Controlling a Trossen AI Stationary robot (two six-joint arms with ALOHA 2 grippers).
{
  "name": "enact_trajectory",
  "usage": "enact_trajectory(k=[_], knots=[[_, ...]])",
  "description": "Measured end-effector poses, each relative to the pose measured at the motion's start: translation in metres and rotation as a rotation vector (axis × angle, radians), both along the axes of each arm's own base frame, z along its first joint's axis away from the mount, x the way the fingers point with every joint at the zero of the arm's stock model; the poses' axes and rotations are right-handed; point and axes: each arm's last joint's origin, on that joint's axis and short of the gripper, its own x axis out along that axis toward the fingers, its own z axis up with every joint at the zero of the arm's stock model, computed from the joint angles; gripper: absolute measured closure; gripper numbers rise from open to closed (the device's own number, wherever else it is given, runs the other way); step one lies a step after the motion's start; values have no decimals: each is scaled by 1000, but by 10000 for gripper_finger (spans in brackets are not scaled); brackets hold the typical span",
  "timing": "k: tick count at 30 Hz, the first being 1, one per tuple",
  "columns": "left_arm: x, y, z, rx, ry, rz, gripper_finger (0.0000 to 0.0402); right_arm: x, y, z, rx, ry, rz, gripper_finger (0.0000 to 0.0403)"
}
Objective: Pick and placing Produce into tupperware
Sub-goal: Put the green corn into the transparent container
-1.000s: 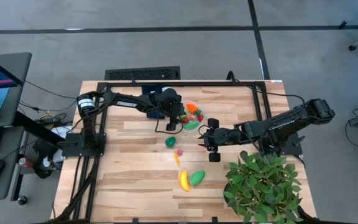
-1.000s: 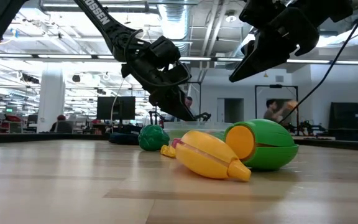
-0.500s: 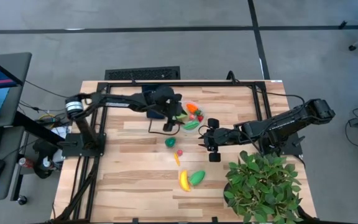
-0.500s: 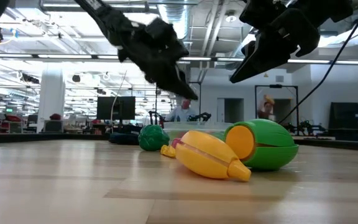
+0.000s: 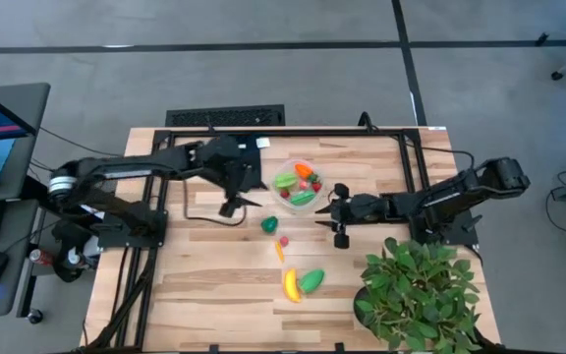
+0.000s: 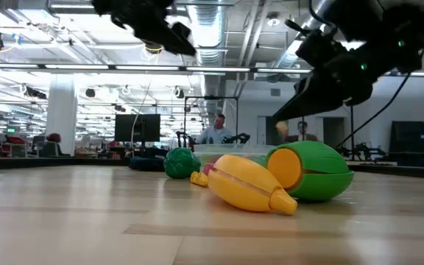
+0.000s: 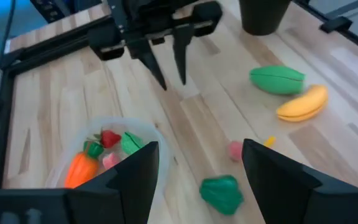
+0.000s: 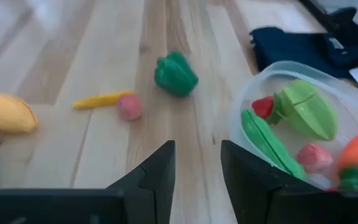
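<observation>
Tupperware (image 5: 299, 184) between both open hands

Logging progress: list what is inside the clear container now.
The clear container holds an orange carrot, a light green piece, a long green piece and small red strawberries. Anything beneath them is hidden.

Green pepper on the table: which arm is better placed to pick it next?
Probably left. The right pincer is open, low and pointed toward the pepper. The left pincer, also open, sits nearer to it, close to the tub.
</observation>
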Motion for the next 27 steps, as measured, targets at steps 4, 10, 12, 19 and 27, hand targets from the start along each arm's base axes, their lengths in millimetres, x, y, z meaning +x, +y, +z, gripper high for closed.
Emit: enact_trajectory(k=[4, 10, 12, 19, 27], knots=[[-27, -13, 7, -8, -41, 0, 178, -8, -8, -6, 62, -108, 16, 282], [-72, -30, 6, -26, -123, 26, 178, -14, -5, -9, 96, -173, 48, 282], [-85, -35, 4, -24, -171, 46, 178, -14, -3, -9, 107, -173, 61, 282], [-125, -49, -7, -29, -338, 86, 178, -12, 8, -11, 137, -183, 103, 282], [-148, -60, -14, -61, -422, 79, 178, 4, 17, -42, 150, -202, 139, 282]])
